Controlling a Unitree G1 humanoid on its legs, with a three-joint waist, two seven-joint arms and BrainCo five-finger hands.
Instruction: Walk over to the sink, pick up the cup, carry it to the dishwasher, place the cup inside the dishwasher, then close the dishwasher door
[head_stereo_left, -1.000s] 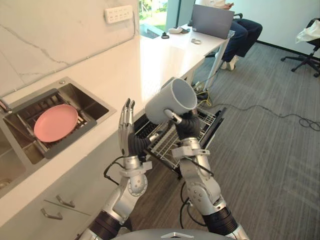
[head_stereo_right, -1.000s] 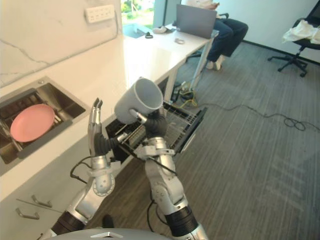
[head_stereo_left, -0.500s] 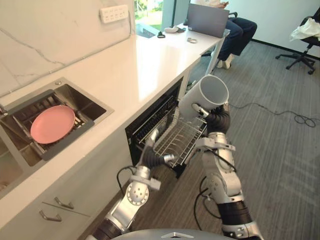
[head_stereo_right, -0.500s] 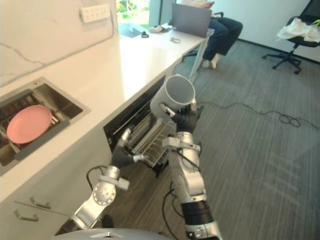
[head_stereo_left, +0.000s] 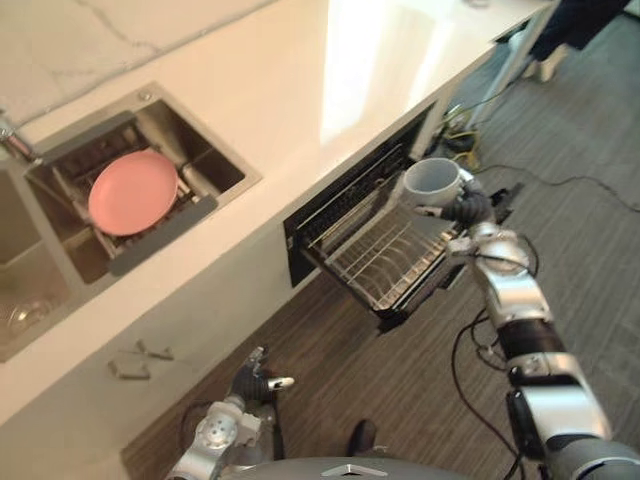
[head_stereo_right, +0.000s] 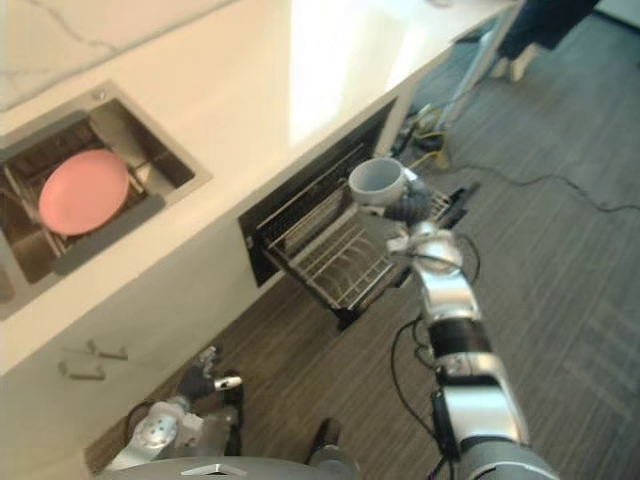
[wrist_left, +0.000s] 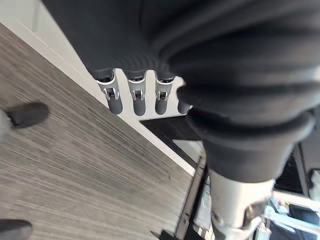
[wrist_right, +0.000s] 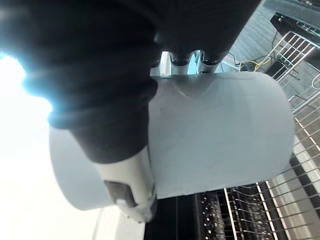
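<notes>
the long white stone countertop (head_stereo_left: 300, 90) is running across the head views, with the rectangular steel sink (head_stereo_left: 168, 128) set into it at the robot's left. under the counter edge the dark built-in dishwasher (head_stereo_left: 335, 205) is standing open, its silver wire rack (head_stereo_left: 385, 260) pulled well out over the grey wood-look floor (head_stereo_left: 420, 380). a round pink plate (head_stereo_left: 133, 192) is lying in the sink's drainer tray and is no part of this job.

the light grey cylindrical cup (head_stereo_left: 430, 180) is hanging over the far end of the rack, mouth upward and tipped slightly, apparently not touching the wires. judging from this, the pick-up and the carry are done. what is left is lowering the cup into the rack, letting go, pushing the rack in and closing the door.

the right arm is spanning forward, nearly straight, towards the dishwasher. the right hand (head_stereo_left: 468, 207) is gripping the cup from the side: in its wrist view the fingers (wrist_right: 181, 59) are curling round the cup's wall and the thumb is pressing across it. the left hand (head_stereo_left: 255, 375) is hanging low near the floor, beside the cabinet front, empty, its fingers (wrist_left: 135, 95) loose and uncurled.
</notes>
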